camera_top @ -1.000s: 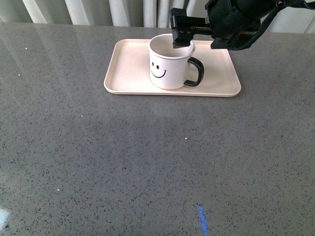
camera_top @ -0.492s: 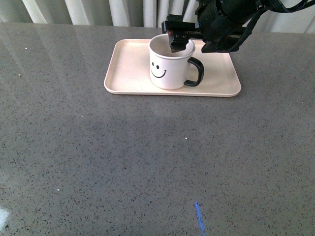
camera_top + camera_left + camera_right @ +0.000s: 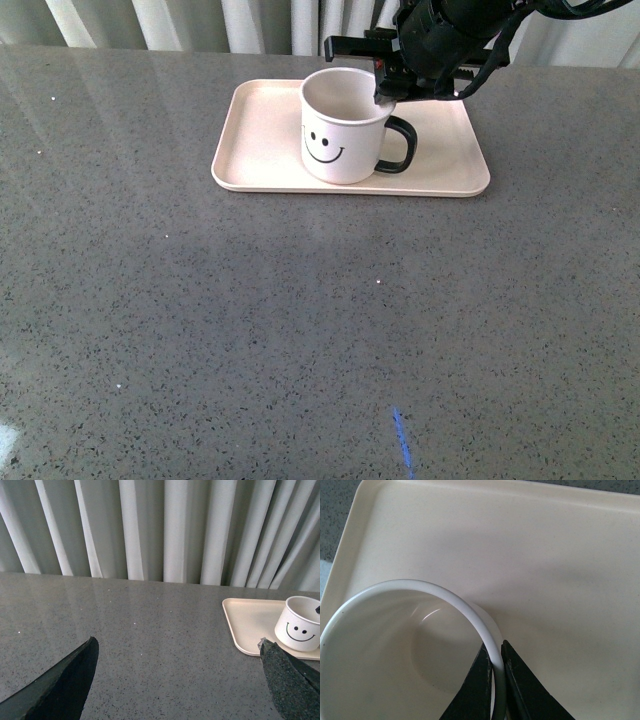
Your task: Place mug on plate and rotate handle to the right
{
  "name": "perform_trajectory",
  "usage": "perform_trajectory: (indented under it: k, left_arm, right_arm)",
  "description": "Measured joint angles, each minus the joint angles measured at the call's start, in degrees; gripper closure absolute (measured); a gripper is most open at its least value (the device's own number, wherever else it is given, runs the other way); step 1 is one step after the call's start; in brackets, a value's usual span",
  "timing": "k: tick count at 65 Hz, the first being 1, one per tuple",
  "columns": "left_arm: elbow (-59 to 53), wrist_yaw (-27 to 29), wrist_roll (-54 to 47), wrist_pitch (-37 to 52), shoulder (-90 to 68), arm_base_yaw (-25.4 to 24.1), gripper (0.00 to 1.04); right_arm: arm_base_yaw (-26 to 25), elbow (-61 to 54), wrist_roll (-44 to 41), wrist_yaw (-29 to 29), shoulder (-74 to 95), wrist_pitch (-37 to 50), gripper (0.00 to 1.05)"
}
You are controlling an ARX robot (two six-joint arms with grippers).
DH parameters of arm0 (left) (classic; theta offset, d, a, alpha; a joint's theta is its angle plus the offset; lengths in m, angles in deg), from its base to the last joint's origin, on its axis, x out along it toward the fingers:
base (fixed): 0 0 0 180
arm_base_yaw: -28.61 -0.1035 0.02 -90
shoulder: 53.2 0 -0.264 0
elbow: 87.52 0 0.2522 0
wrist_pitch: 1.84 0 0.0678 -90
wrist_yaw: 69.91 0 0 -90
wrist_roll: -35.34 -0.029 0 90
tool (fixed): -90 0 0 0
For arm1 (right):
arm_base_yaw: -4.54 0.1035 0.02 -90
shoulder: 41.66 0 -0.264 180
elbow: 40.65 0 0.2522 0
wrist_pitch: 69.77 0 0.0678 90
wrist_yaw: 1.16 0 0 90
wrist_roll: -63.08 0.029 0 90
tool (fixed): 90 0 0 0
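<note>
One mug [image 3: 345,125], bearing one handle [image 3: 398,146] and one smiley face [image 3: 322,145] of two eyes and one mouth. One plate [image 3: 260,130]. One counter [image 3: 300,320], with one blue mark [image 3: 402,440]. Two claws, left claw [image 3: 177,645] and right claw [image 3: 496,652], two fingers [image 3: 65,685] apiece. One curtain [image 3: 150,530], folds uncounted.

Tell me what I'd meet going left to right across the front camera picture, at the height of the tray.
Grey table → plate, its left end → mug with the smiley face → handle → the plate's bare right end → table again.
</note>
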Motion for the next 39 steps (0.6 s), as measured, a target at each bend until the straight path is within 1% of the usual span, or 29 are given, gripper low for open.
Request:
perform_trajectory:
  k: [15,39]
  left_arm:
    - [0.0,0.0,0.0,0.0,0.0,0.0,0.09]
    - [0.0,0.0,0.0,0.0,0.0,0.0,0.09]
  right_arm:
    - [-0.8,2.7,-3.3,-1.2,0.0,-2.8,1.03]
    - [-3.3,11.6,-16.8,-7.4,2.9,-10.5,1.03]
